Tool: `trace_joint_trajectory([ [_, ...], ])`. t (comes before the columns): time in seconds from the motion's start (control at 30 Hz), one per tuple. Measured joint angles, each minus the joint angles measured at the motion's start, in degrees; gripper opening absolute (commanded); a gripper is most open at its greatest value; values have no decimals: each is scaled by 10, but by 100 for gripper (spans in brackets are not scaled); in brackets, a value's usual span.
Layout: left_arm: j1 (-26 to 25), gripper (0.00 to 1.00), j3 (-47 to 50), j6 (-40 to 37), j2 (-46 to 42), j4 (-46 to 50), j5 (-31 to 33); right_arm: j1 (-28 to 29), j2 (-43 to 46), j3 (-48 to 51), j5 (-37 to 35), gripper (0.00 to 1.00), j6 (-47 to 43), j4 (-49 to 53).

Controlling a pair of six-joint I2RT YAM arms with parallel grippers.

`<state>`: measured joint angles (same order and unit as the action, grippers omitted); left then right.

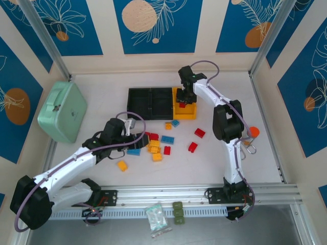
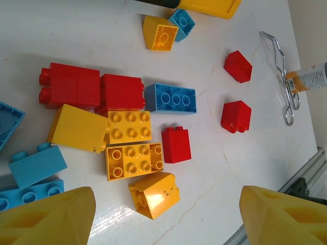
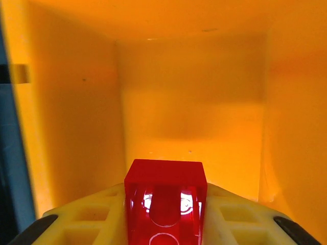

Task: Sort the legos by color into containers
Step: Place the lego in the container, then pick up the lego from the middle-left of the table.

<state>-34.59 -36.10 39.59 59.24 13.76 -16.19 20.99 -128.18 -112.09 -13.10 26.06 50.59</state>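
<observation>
Currently: right tool (image 3: 166,222) pinching red brick (image 3: 164,178) within yellow-orange bin (image 3: 76,117); advise releasing low, clear of walls. Left tool (image 2: 168,218) spread above loose legos (image 2: 134,162) on tabletop (image 2: 219,168).

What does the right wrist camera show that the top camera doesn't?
Right wrist view: close up, the red brick clamped in the right gripper, against the yellow-orange bin's inner walls. Top view: the left gripper by the loose legos, two black bins, the mint-green case. Shared: right gripper at the yellow-orange bin.
</observation>
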Motion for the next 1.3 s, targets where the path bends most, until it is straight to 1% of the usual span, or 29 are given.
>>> trace_joint_trajectory([
  [0.07, 0, 74, 0, 0, 0, 0, 1, 0, -11, -4, -1, 35, 2, 4],
  [0.17, 0, 75, 0, 0, 0, 0, 2, 0, -21, -7, -3, 43, 7, 12],
  [0.3, 0, 74, 1, 0, 0, 0, 4, 0, -25, -21, -9, 49, 10, 22],
  [0.47, 0, 75, 1, 0, 0, 2, 9, 4, -21, -27, -20, 48, 10, 23],
  [0.53, -1, 75, 1, 1, -3, 4, 13, 7, -6, -13, -24, 48, 10, 17],
  [0.67, -1, 74, 1, 3, -8, 13, 28, 22, 81, 73, -29, 48, 10, -5],
  [0.9, -1, 73, -2, 2, -5, 58, 57, 66, 291, 235, -28, 48, 10, -58],
  [1.03, -1, 71, -10, 4, -1, 92, 76, 83, 369, 333, -13, 49, 20, -86],
  [1.17, -2, 71, -32, 18, -3, 163, 119, 95, 427, 433, -7, 49, 41, -99],
  [1.27, -3, 72, -38, 39, -15, 229, 160, 110, 478, 496, 14, 49, 50, -116],
  [1.3, -5, 72, -38, 47, -22, 252, 171, 116, 499, 518, 24, 52, 54, -130],
])
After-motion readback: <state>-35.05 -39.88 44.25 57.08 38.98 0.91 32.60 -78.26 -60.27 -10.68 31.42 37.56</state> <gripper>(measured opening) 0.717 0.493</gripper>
